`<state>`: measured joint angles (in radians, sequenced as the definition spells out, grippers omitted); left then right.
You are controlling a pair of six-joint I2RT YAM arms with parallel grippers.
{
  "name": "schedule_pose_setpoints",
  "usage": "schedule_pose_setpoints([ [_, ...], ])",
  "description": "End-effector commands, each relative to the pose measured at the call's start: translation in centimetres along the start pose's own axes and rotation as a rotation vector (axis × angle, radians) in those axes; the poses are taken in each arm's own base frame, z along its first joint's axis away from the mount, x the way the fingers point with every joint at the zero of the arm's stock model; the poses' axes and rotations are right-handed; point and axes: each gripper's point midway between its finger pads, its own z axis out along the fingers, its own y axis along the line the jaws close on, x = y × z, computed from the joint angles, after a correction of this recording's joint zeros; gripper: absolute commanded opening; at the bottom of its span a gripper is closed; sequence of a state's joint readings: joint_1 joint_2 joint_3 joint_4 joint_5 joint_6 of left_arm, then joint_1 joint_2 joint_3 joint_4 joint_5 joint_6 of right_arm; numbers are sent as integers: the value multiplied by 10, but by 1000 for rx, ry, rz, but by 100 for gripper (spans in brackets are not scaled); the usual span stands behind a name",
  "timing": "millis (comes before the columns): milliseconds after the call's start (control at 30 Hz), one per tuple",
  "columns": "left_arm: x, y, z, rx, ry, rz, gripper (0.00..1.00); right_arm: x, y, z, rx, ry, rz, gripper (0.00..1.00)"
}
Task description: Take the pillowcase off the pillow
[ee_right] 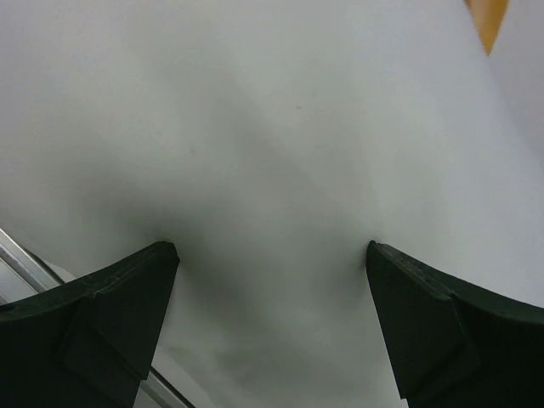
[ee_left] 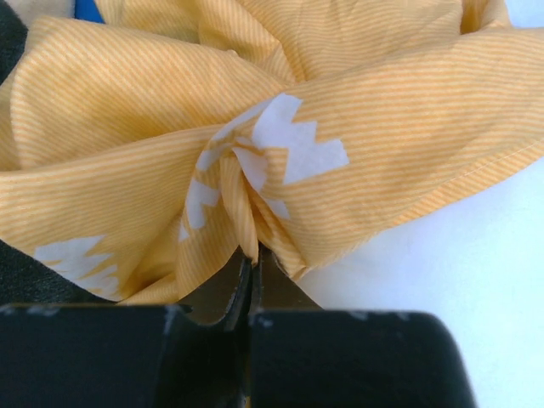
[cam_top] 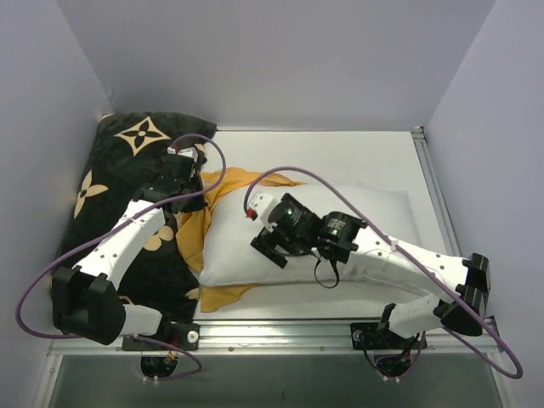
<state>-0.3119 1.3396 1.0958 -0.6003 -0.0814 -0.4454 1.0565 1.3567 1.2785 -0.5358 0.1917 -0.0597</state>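
The white pillow (cam_top: 340,229) lies across the middle of the table. The orange-yellow pillowcase (cam_top: 200,225) is bunched at its left end, lying under that end, with one flap at the near left corner. My left gripper (cam_top: 189,197) is shut on a gathered fold of the pillowcase (ee_left: 255,170), whose white jagged print shows. My right gripper (cam_top: 274,246) is open, its fingertips (ee_right: 144,272) just above the pillow (ee_right: 272,153). A corner of the pillowcase (ee_right: 489,21) shows at the top right of the right wrist view.
A large black cushion with beige flower motifs (cam_top: 110,195) lies along the left side, under my left arm. White walls close in the back and both sides. A metal rail (cam_top: 280,333) runs along the near edge.
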Motion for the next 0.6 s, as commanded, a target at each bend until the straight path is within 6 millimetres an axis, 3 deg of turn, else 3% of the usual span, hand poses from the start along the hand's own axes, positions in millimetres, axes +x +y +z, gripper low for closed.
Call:
schedule_pose_setpoints([
  [0, -39, -21, -6, 71, -109, -31, 0, -5, 9, 10, 49, -39, -132, 100],
  [133, -37, -21, -4, 74, -102, -27, 0, -1, 32, 22, -4, -26, -161, 100],
  [267, -35, -23, -3, 88, -97, -30, 0, 17, 47, 57, -22, 74, -192, 99],
  [300, -35, -24, -4, 92, -99, -28, 0, 20, 42, 64, -8, 96, -170, 87],
  [333, -34, -23, -4, 91, -97, -27, 0, 14, 37, 69, 3, 101, -154, 68],
  [367, -36, -24, -8, 97, -106, -29, 0, 24, 33, 78, 20, 159, -153, 41],
  [400, -37, -25, -9, 103, -110, -28, 0, 27, 18, 83, 54, 193, -103, 1],
  [433, -38, -25, -12, 107, -113, -28, 0, 14, 9, 82, 71, 185, -67, 0],
  [467, -40, -27, -15, 115, -121, -29, 0, 23, 2, 82, 86, 242, -59, 0],
  [533, -41, -28, -18, 120, -124, -29, 0, 16, -20, 74, 132, 237, 40, 0],
  [567, -44, -29, -21, 124, -134, -28, 0, 2, -33, 58, 149, 189, 100, 0],
])
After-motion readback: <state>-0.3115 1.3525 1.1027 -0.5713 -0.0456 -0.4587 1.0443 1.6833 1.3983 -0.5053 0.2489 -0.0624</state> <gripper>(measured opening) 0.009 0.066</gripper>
